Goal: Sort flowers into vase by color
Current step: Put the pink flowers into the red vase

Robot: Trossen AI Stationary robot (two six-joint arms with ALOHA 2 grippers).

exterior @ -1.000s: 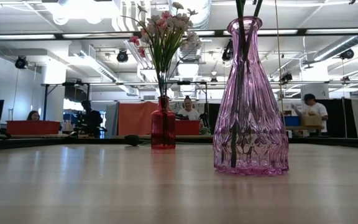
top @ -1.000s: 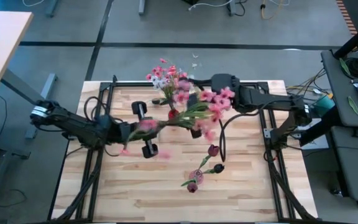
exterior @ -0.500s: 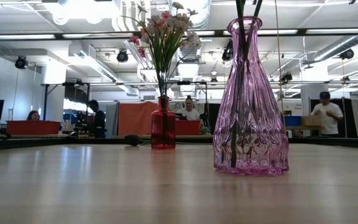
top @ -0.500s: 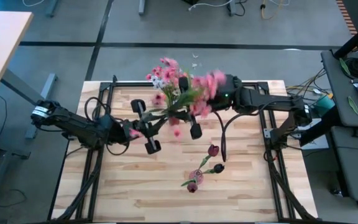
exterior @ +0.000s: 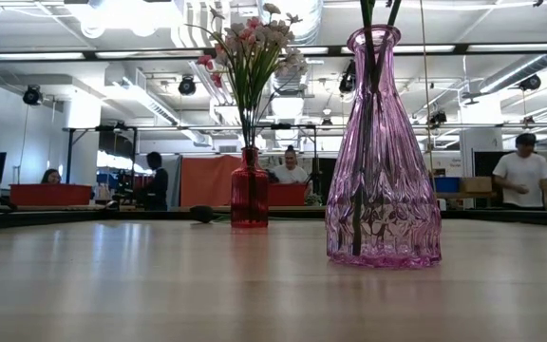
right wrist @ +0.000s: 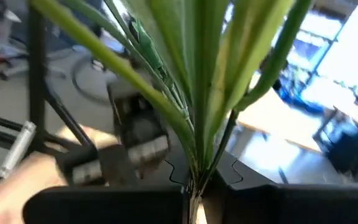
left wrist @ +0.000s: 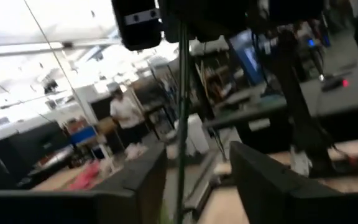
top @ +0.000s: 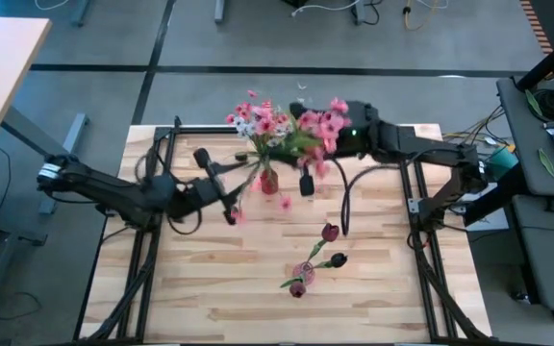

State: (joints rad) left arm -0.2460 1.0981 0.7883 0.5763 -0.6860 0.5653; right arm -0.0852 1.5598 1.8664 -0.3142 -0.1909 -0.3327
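High view: my right claw (top: 308,165) is clamped on the green stems of a pink flower spray (top: 320,125), holding it just beside the red vase (top: 269,180). My left claw (top: 221,187), fingers apart around the stem's lower end, sits on the vase's other side above the desk (top: 210,288).

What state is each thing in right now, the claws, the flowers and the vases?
Right claw: shut on pink flower stems.
Left claw: fingers apart around a stem.
Pink flowers: held above the table.
Red vase: upright, holding flowers.
Pink vase: upright, stems inside.
Red buds: in pink vase.
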